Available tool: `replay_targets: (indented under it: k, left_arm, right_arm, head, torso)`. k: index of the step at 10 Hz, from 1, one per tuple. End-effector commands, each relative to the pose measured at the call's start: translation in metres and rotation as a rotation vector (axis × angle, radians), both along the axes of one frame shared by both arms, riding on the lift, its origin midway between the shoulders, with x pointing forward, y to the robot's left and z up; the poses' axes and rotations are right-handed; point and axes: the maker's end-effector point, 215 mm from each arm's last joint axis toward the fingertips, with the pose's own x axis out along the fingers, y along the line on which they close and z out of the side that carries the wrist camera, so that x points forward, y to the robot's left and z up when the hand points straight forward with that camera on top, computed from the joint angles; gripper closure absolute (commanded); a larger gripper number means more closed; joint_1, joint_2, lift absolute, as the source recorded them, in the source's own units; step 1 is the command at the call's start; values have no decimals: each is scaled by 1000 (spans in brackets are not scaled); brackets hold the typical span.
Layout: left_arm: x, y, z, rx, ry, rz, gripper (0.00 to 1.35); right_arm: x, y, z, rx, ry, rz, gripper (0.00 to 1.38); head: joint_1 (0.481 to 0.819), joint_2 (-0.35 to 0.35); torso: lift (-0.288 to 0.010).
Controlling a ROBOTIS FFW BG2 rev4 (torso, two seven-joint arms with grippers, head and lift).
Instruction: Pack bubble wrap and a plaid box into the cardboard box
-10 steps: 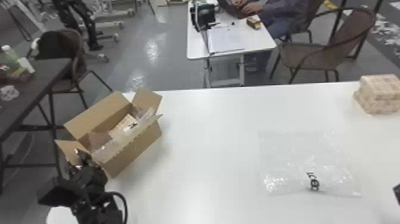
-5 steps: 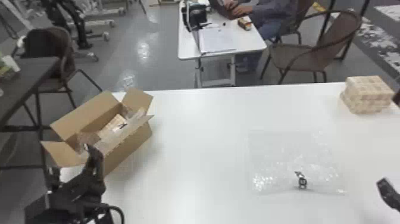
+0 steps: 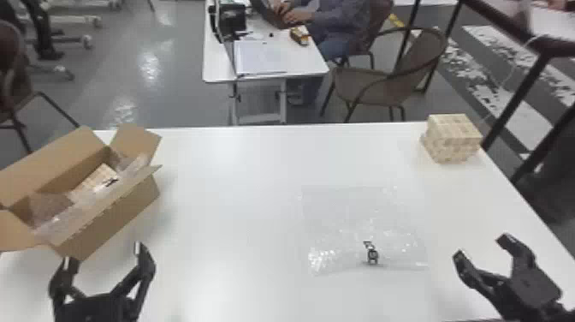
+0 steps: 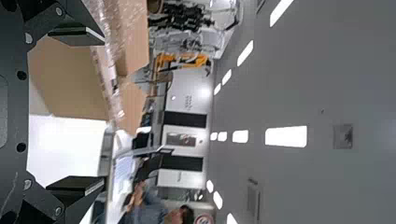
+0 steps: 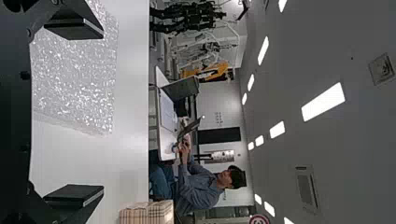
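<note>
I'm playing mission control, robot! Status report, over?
Left gripper, right gripper: open, empty. Bubble wrap flat on table, plaid box farther right. Cardboard box open, unblocked.

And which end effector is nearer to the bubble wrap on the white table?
Right. The right end effector is to the right of the bubble wrap; the left end effector is farther off, to its left, near the cardboard box.

Head: high, forward-down over white rectangular table (image 3: pixel 239 205) | left wrist: low, forward, close by open brown cardboard box (image 4: pixel 70 84) | right wrist: likewise, flat clear bubble wrap (image 5: pixel 77 79) | both shared with head
</note>
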Motion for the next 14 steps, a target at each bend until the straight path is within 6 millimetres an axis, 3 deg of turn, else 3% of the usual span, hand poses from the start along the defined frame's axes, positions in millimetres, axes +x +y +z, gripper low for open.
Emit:
replay_targets:
  k: [1, 3, 5, 7, 10, 14]
  left_arm:
    - [-7, -18, -32, 57, 86, -89, 231]
    - [-22, -25, -65, 72, 156, -163, 236]
    - [-39, -20, -75, 125, 189, -205, 236]
    - [-43, -16, -72, 165, 186, -229, 237]
    - [-42, -11, -67, 212, 178, -244, 237]
    - [-41, -13, -64, 214, 167, -245, 237]
  right_arm:
    - [-4, 13, -7, -10, 14, 16, 127]
    - [-14, 32, -19, -3, 37, 30, 127]
    - [-31, 69, -31, -48, 61, 40, 127]
    - [-43, 100, -38, -67, 72, 20, 128]
    - [-44, 105, -44, -74, 84, 28, 128]
    - [-45, 103, -47, -80, 91, 18, 127]
  head:
    - [695, -62]
    - [695, -85]
    - [695, -57]
    - [695, -10]
    - [695, 67]
    - [695, 75]
  torso:
    - [-110]
    - [-110]
    - [-110]
    - [-110]
    - [-110]
    - [-110]
